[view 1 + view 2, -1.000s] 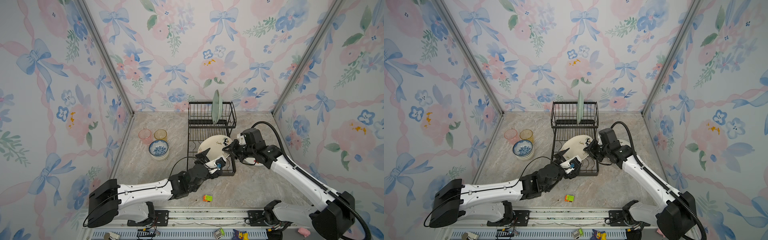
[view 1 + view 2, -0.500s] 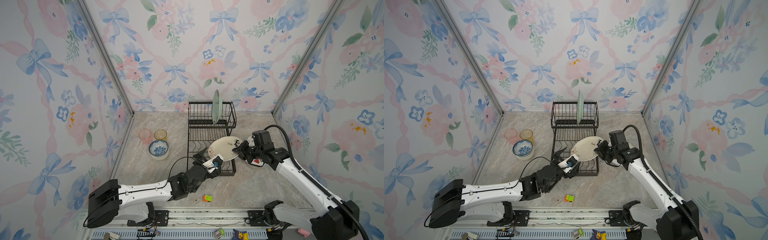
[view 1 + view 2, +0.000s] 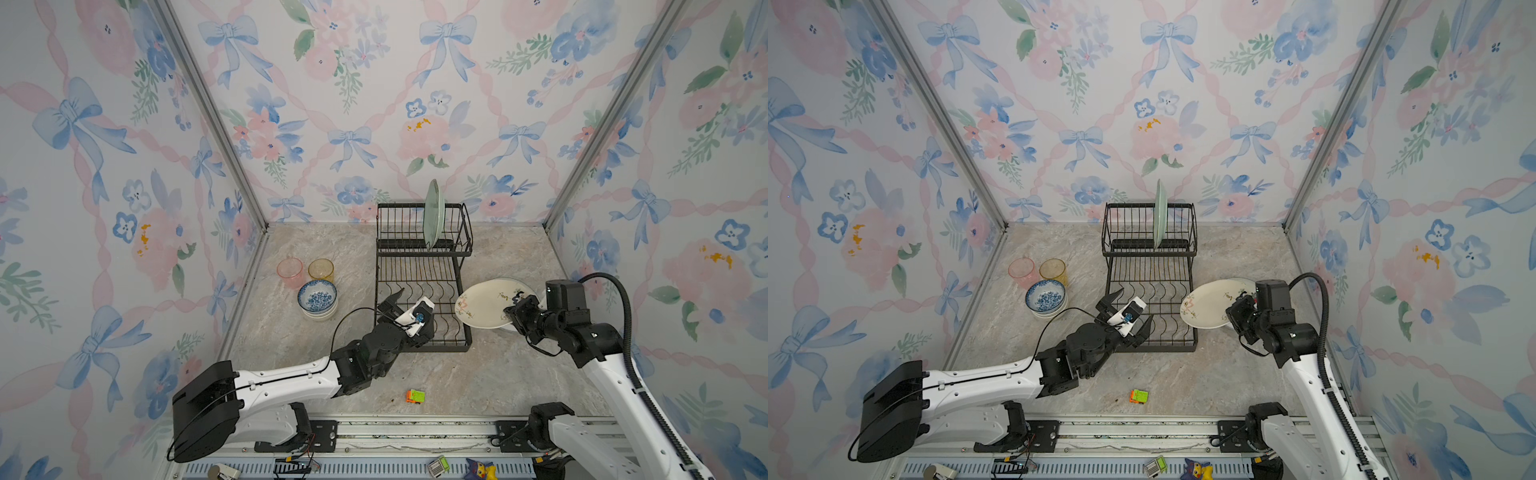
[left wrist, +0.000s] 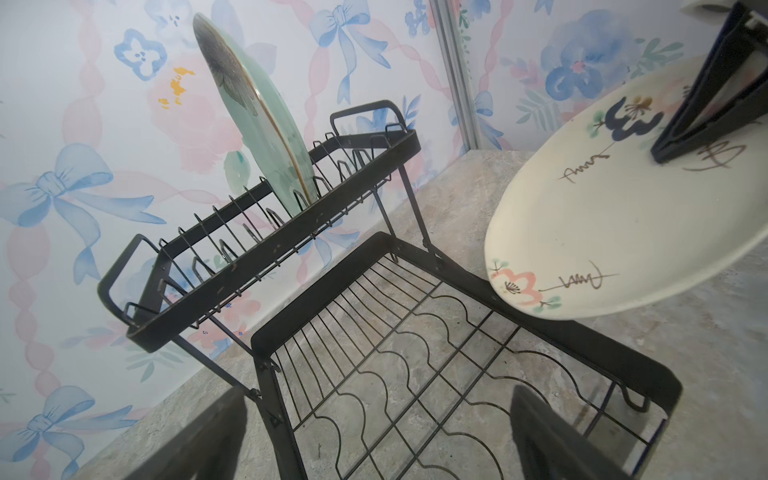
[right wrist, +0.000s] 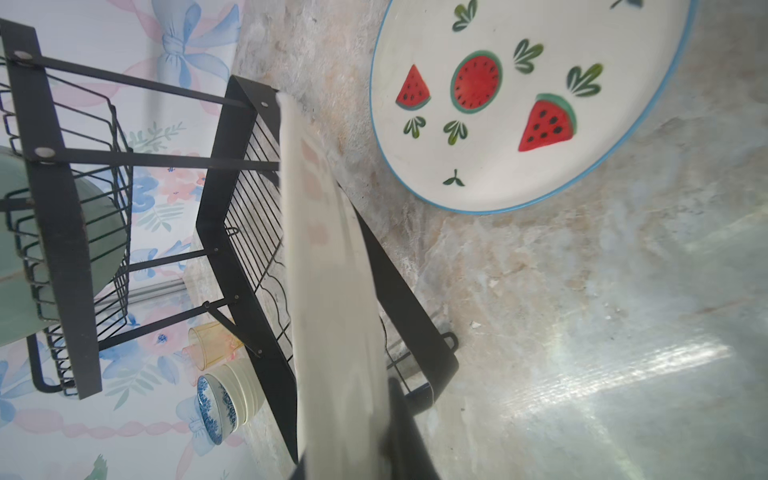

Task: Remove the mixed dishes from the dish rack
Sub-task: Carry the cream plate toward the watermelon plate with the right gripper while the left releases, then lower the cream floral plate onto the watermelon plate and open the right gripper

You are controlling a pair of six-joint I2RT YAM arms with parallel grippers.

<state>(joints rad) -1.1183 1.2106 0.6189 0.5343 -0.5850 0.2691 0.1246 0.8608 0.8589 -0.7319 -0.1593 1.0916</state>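
The black wire dish rack [image 3: 424, 250] [image 3: 1149, 252] stands at the back middle. A pale green plate [image 3: 433, 214] [image 4: 257, 120] stands on edge in its upper basket. The lower tray [image 4: 415, 353] is bare, and my left gripper [image 3: 415, 307] [image 4: 378, 407] hangs open over its front. My right gripper [image 3: 517, 316] [image 5: 349, 449] is shut on the rim of the cream plate [image 3: 492, 303] [image 3: 1214, 303] [image 5: 328, 270], held tilted just right of the rack. Below it the watermelon plate [image 5: 519, 104] lies flat on the table.
Left of the rack stand a pink tumbler [image 3: 290, 271], an amber tumbler [image 3: 321, 270] and a blue-patterned bowl [image 3: 318, 297] stacked on a white bowl [image 3: 320, 315]. A small orange-green toy block [image 3: 415, 395] lies near the front edge. Walls close in on three sides.
My right gripper has carried the cream plate from over the rack's lower tray out to the right, past the rack's side. The left gripper has stayed open near the tray's front.
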